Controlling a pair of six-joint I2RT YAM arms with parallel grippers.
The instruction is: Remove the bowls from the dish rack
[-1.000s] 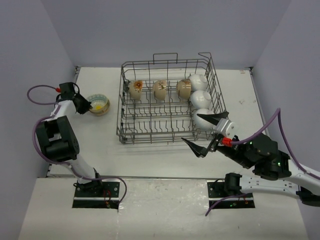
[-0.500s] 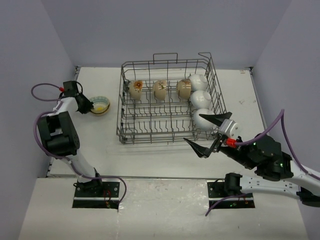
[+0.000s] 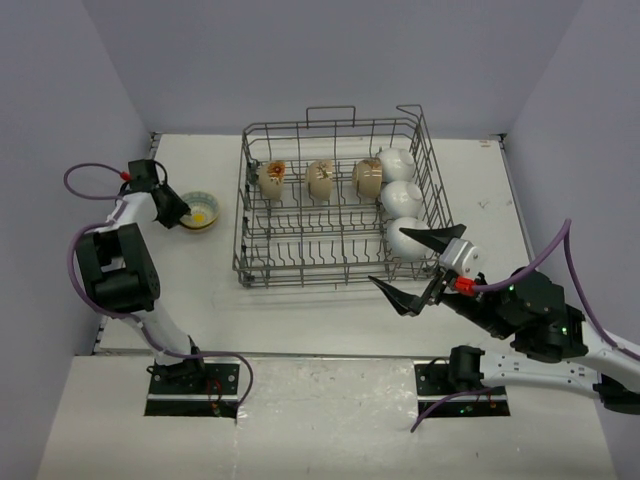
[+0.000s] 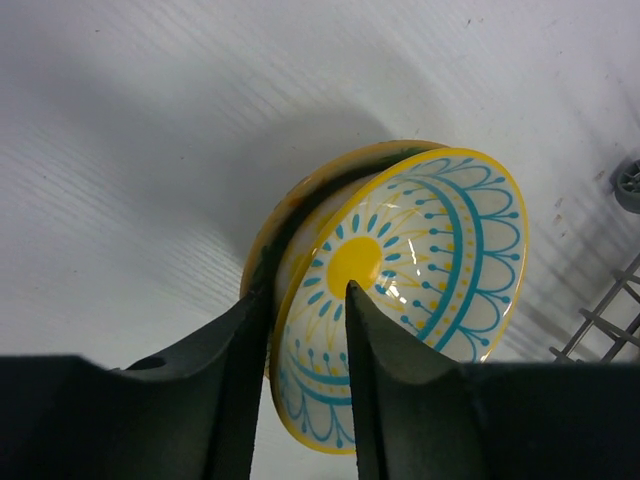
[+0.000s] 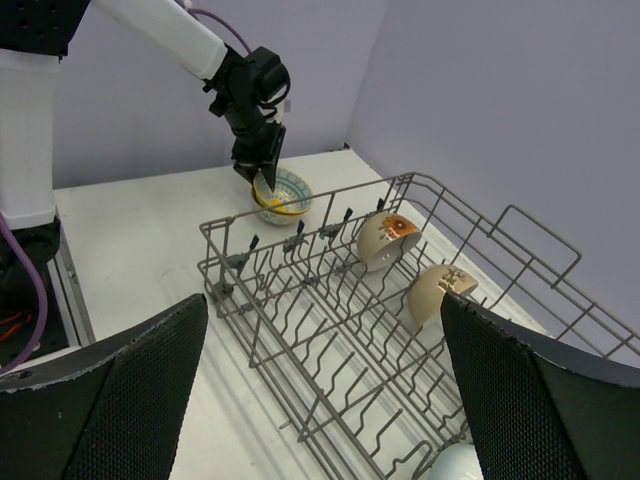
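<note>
The teal-rimmed bowl with a yellow centre (image 4: 420,240) sits on the table left of the dish rack (image 3: 340,262), apparently nested in a second, yellow-rimmed bowl (image 4: 262,255). My left gripper (image 4: 305,290) straddles its near rim with the jaws parted and a gap on the inner side. In the top view that gripper (image 3: 178,212) is at the bowl (image 3: 202,212). Three cream patterned bowls (image 3: 321,178) stand along the rack's back row, and three white bowls (image 3: 401,197) line its right side. My right gripper (image 3: 388,258) hovers wide open and empty over the rack's front right corner.
The rack's raised handle loops (image 3: 330,112) and upright tines (image 5: 330,330) stand between the bowls. The left arm's purple cable (image 3: 85,180) loops near the left wall. Walls close in on three sides.
The left jaws have parted from the bowl's rim, and the bowl is still tilted. The right arm has barely shifted.
</note>
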